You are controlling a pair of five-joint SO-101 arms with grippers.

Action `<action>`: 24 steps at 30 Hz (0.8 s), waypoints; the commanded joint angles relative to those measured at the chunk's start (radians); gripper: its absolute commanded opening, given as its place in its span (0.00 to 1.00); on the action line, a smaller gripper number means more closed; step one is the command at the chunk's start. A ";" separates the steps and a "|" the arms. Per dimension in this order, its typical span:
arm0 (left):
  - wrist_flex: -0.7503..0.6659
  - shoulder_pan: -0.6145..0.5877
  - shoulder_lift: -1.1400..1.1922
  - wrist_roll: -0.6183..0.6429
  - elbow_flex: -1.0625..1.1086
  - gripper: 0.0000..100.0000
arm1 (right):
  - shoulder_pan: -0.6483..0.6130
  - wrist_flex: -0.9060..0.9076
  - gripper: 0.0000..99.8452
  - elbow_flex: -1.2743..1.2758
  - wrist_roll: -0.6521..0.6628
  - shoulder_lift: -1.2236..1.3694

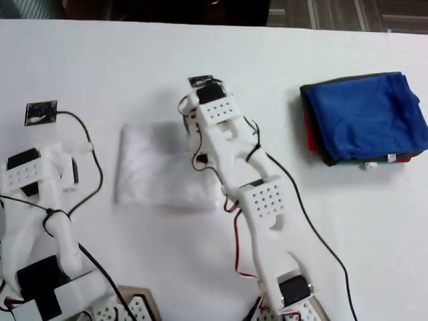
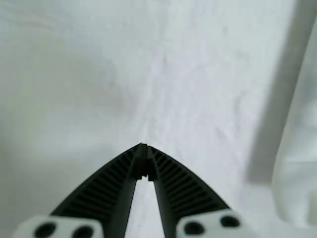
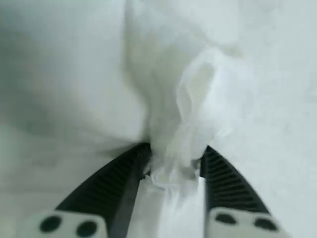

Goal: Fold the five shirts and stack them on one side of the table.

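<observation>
from my seat i see the white table (image 1: pixel 134 60) with a white fabric shirt (image 1: pixel 160 167), folded into a soft rectangle, lying just left of the middle of the high view. the right arm (image 1: pixel 267 207) runs up from the bottom edge of that frame to the shirt's right-hand edge. in its wrist view the right fingers (image 3: pixel 137 161) are clenched on a bunched ridge of that white cloth, which is squeezed up between the two black ribbed faces. the left arm (image 1: pixel 33 180) sits at the lower left of the high view, apart from the shirt. its left fingers (image 2: pixel 142 156) are clenched on nothing, tips touching, over bare table. a pale edge of cloth shows off to one side there, and i cannot tell whether it is the shirt. at the right of the high view, a little above the middle, sits the stack of folded shirts (image 1: pixel 364 117), a blue one on top with red and dark layers at its edges, well apart from the white shirt.
</observation>
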 commanded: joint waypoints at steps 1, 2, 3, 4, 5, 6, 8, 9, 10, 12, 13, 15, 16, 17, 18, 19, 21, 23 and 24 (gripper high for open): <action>-0.014 -0.008 -0.037 -0.005 -0.002 0.03 | 0.025 0.021 0.34 -0.020 0.002 -0.153; -0.014 -0.008 -0.037 -0.003 -0.002 0.03 | 0.024 0.021 0.37 -0.020 0.002 -0.180; -0.014 -0.008 -0.037 -0.003 -0.002 0.03 | 0.022 0.021 0.39 -0.020 0.002 -0.208; -0.014 -0.008 -0.037 -0.003 -0.002 0.03 | 0.018 0.021 0.39 -0.020 -0.002 -0.231; -0.014 -0.008 -0.037 -0.003 -0.002 0.03 | 0.013 0.021 0.39 -0.018 -0.005 -0.251; -0.014 -0.008 -0.037 -0.003 -0.002 0.03 | 0.007 0.021 0.39 -0.015 -0.006 -0.266; -0.014 -0.008 -0.037 -0.003 -0.002 0.03 | -0.013 0.022 0.39 -0.014 -0.009 -0.283; -0.014 -0.008 -0.037 -0.003 -0.002 0.03 | -0.030 0.024 0.39 -0.014 -0.009 -0.285; -0.014 -0.008 -0.037 -0.003 -0.002 0.03 | -0.048 0.024 0.39 -0.012 -0.009 -0.285; -0.014 -0.008 -0.037 -0.003 -0.002 0.03 | -0.096 0.024 0.39 0.011 -0.038 -0.286; -0.014 -0.008 -0.037 -0.003 -0.002 0.03 | -0.119 0.024 0.40 0.026 -0.052 -0.285; -0.014 -0.008 -0.037 -0.003 -0.002 0.03 | -0.157 0.024 0.42 0.063 -0.068 -0.285; -0.014 -0.008 -0.037 -0.003 -0.002 0.03 | -0.166 0.022 0.43 0.078 -0.074 -0.283; -0.014 -0.009 -0.037 -0.003 -0.002 0.03 | -0.170 0.021 0.45 0.092 -0.074 -0.283; -0.014 -0.011 -0.037 -0.003 -0.002 0.03 | -0.168 0.019 0.46 0.101 -0.074 -0.283; -0.014 -0.011 -0.037 -0.005 -0.002 0.03 | -0.163 0.019 0.47 0.106 -0.069 -0.282; -0.014 -0.012 -0.037 -0.005 -0.002 0.03 | -0.145 0.019 0.48 0.112 -0.066 -0.282; -0.014 -0.008 -0.037 -0.005 -0.002 0.03 | -0.125 0.019 0.48 0.112 -0.066 -0.269; -0.014 -0.008 -0.037 -0.003 -0.002 0.03 | -0.119 0.019 0.48 0.112 -0.071 -0.254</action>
